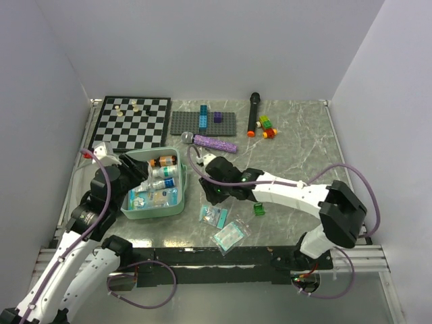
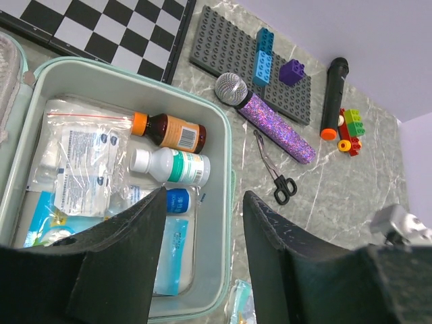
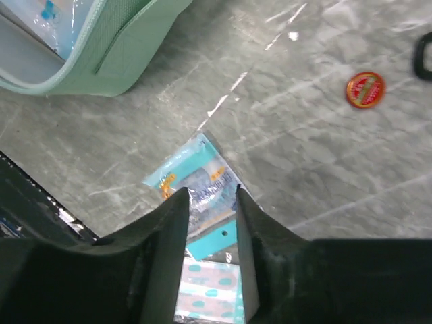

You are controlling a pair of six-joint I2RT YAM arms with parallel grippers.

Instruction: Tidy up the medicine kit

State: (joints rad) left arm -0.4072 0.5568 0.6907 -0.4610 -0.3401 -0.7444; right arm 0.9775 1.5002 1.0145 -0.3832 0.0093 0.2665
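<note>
Medicine kit, mint-green, lid open; left gripper released, right gripper unclear.

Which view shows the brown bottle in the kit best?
Left wrist: the brown bottle lies close and unobstructed in the kit, orange cap and label clear. Top external shows it small. Right wrist shows only the kit's outer corner, no bottle.
</note>
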